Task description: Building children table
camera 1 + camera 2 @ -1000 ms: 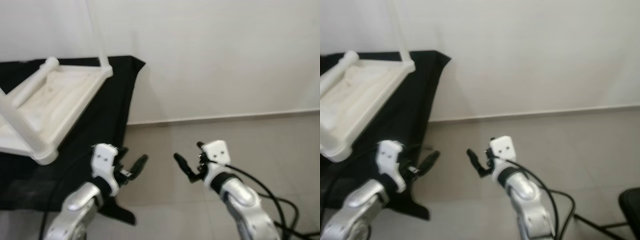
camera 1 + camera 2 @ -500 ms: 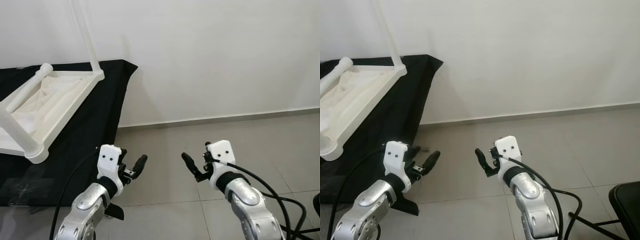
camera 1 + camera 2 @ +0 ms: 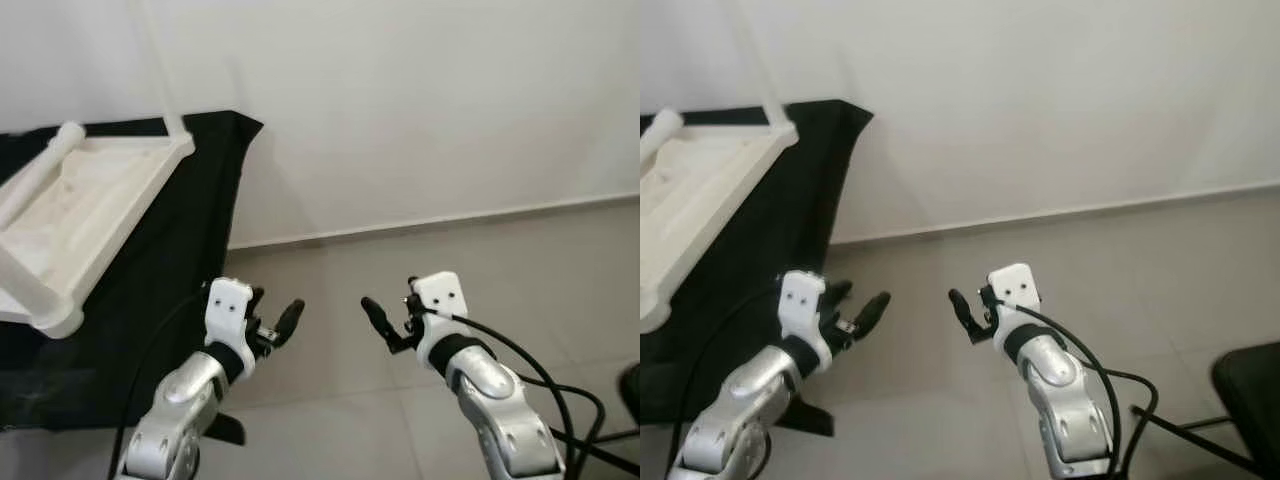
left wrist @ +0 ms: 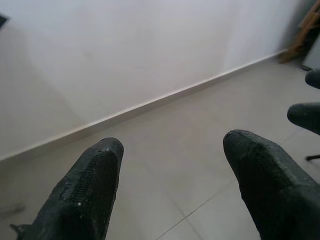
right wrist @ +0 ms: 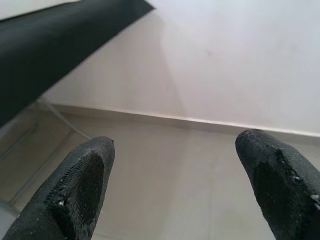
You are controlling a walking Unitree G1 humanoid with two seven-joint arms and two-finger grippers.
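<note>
A white plastic children's table (image 3: 75, 215) is seen lying upside down on a counter draped in black cloth (image 3: 190, 245), at the far left against a white wall (image 3: 420, 100). Over the grey tiled floor (image 3: 500, 270), the left gripper (image 3: 278, 326) and right gripper (image 3: 380, 322) are held near, jaws spread apart, nothing grasped.

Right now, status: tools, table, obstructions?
Left tool and right tool open, empty, over the floor. Upturned white table on black cloth, off to the left, untouched. Nothing between.
</note>
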